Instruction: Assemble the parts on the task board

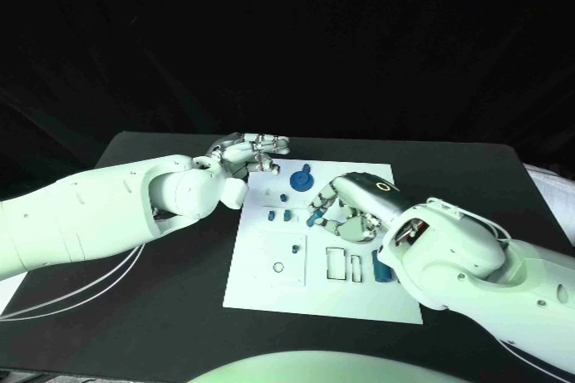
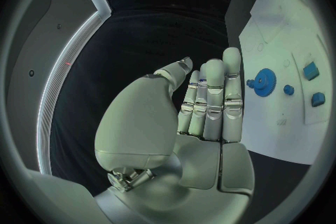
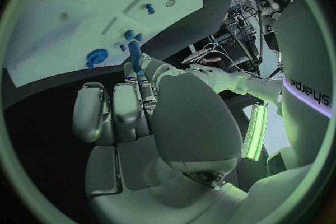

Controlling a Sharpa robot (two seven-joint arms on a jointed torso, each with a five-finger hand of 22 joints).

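We see the left hand (image 1: 249,154) at the task board (image 1: 276,296)'s upper-left corner, fingers straight and side by side, holding nothing. The right hand (image 1: 345,208) sits mid-board, pinching a blue peg (image 3: 132,54) at its fingertips. The blue gear (image 1: 301,180) lies just beside it, near the board's top edge. The board's lower left holds a small blue peg and a ring outline, with black table (image 1: 144,333) around it.
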